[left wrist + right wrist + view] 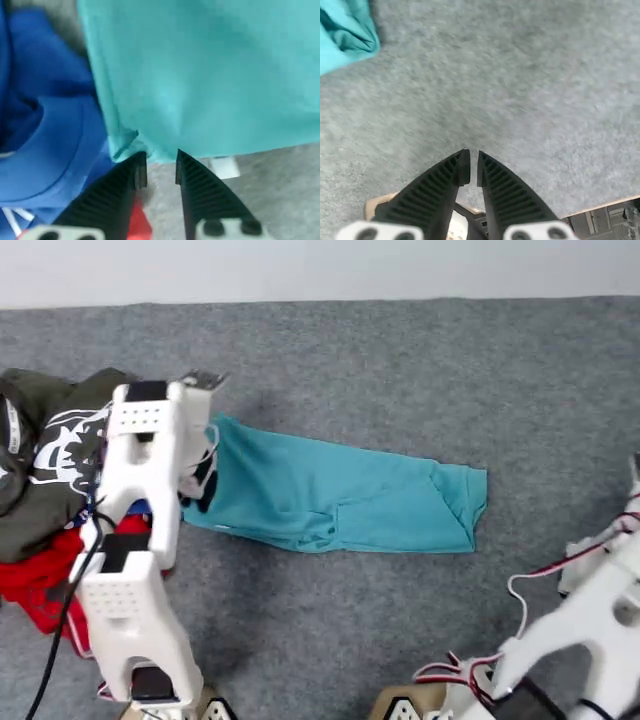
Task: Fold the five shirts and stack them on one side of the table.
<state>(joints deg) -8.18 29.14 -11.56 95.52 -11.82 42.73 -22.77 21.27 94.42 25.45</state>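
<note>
Left wrist view: the left claw hangs slightly parted and empty. Just ahead of its tips is the hem of the one teal shirt, spread on the bench. It looks soft, light and floppy, so I'd pinch a corner. Beside the claw lie one blue shirt, one red shirt and one dark printed shirt. The right claw, well apart, is all but closed on nothing.

Teal shirt end beneath left arm

The teal shirt is lying across the middle of the surface, leaving bare strips open behind and in front of it. The shirt pile and the left arm are blocking the left edge.
</note>
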